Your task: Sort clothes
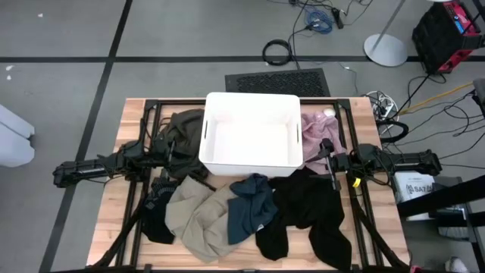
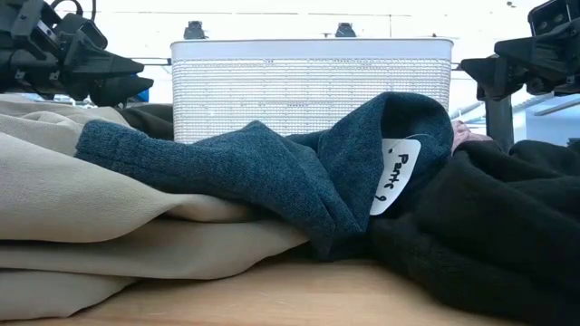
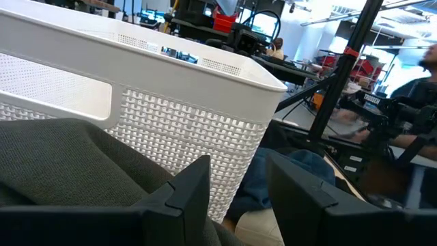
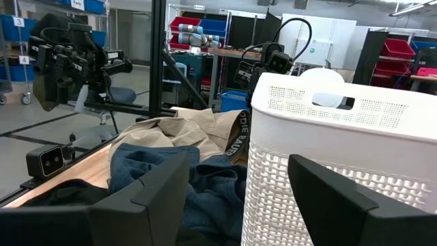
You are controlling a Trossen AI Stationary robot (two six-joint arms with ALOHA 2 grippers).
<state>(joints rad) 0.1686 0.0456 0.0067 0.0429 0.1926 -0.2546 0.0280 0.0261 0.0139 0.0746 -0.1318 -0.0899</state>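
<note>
The clothes lie around a white bin (image 1: 250, 130). An olive-green garment (image 1: 182, 127) lies at the bin's left side and a fuzzy pink one (image 1: 314, 127) at its right side. Nearer the front edge, beige (image 1: 198, 218), teal-blue (image 1: 250, 206) and black (image 1: 307, 212) garments overlap in a heap. A sleeve of the teal one (image 2: 272, 172) drapes over the beige. My left gripper (image 3: 239, 198) hovers level and open above the olive garment, left of the bin. My right gripper (image 4: 242, 205) hovers level and open at the bin's right, above the black garment. Neither holds anything.
A black metal frame (image 1: 144, 114) runs along both sides of the wooden table (image 1: 114, 227). A white tag reading "Pant" (image 2: 394, 177) sticks out of the teal garment. The bin's perforated wall (image 3: 205, 130) stands close in front of both grippers. A person (image 3: 416, 89) sits beyond the table.
</note>
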